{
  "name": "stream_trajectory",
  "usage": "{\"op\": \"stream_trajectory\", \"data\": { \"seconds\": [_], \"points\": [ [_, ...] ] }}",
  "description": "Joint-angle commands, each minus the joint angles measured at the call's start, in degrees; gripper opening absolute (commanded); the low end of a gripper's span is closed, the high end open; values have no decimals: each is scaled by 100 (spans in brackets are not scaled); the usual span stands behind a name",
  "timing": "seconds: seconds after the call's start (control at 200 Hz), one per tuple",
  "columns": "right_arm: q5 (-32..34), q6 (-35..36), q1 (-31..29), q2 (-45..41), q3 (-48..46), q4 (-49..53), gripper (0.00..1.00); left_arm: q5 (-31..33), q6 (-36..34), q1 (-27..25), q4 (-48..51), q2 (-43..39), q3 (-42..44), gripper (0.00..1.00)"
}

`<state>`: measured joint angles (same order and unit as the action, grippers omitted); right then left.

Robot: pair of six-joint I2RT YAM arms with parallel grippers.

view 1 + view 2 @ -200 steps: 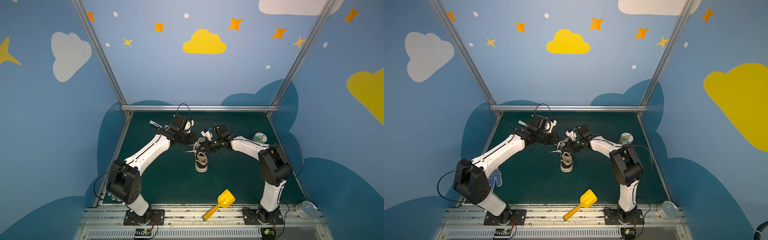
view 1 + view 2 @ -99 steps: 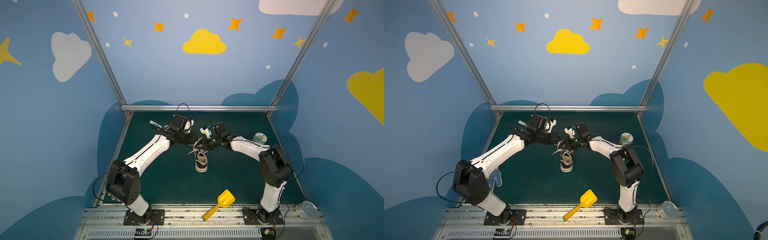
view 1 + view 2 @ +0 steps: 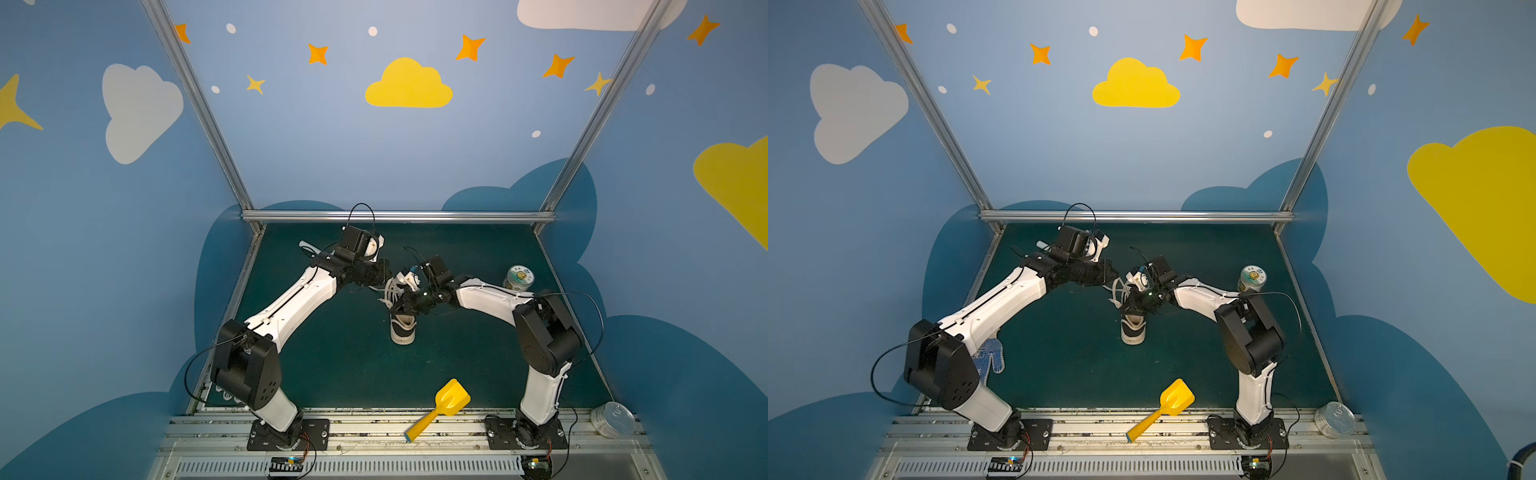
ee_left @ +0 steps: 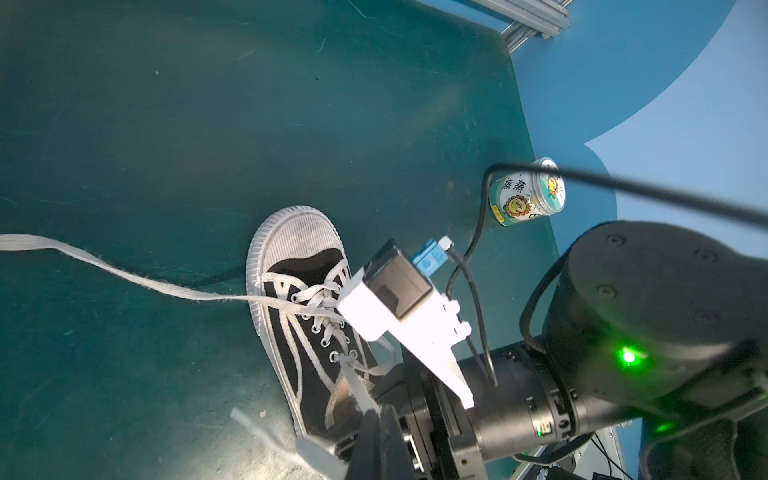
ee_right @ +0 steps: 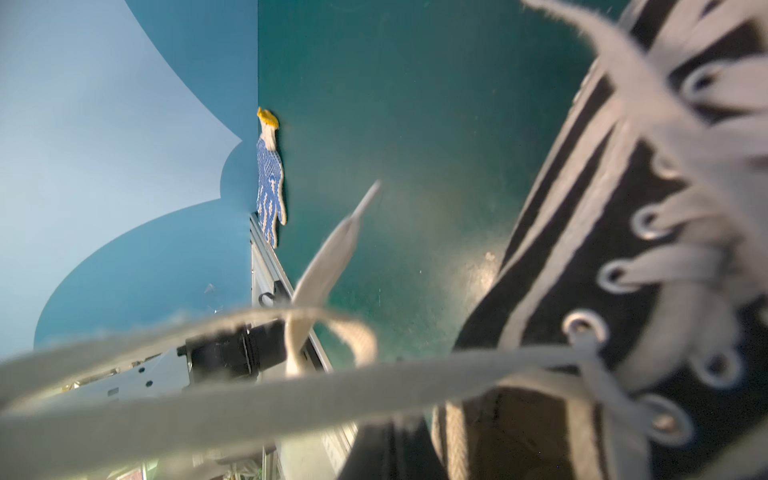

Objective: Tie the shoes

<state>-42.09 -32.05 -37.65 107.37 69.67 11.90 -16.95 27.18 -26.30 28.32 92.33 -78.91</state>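
Blue walls [image 3: 316,158] painted with clouds and stars close in a dark green table [image 3: 332,374]. The shoe [image 3: 402,330] stands near the table's middle, its near end showing in both top views and the rest hidden beneath the two meeting arms.

Over the past second the right hand [image 3: 400,305] has slid further across the shoe's upper, so less black canvas shows than before. The left hand [image 3: 382,275] has kept its place just beside it.

Both hands are clamped fully together. In the left wrist view, a strand of the laces [image 4: 41,242] from the top eyelets runs straight into the left hand's pinched fingertips, so it holds that strand. Another strand stretches out of view above the table. The right hand sits at the shoe's collar with blurred strands crossing before its camera; whether it pinches one I cannot tell.

No finished bow shows. The shift reads as one lace being carried across the other, so the tying looks early.
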Motion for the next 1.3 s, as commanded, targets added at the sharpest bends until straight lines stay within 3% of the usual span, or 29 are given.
{"op": "stream_trajectory", "data": {
  "seconds": [0.0, 0.255, 0.436, 0.841, 1.297],
  "points": [
    [-234, 184, -140, -348, -121, -94, 0, -71, -66, 28, 44, -85, -115, 3],
    [355, 169, -95, -937, -462, -4, 1, -46, -91, 29, 89, -137, -124, 3],
    [411, 235, 80, -1228, -432, 164, 13, -85, -117, 19, 149, -69, -168, 3],
    [267, 850, 1018, -1600, -207, 1063, 16, 14, -521, 14, 596, 281, -110, 3],
    [81, 1300, 1819, -1743, -84, 1585, 16, -623, -327, -208, 33, 1599, -721, 3]
  ]
}}
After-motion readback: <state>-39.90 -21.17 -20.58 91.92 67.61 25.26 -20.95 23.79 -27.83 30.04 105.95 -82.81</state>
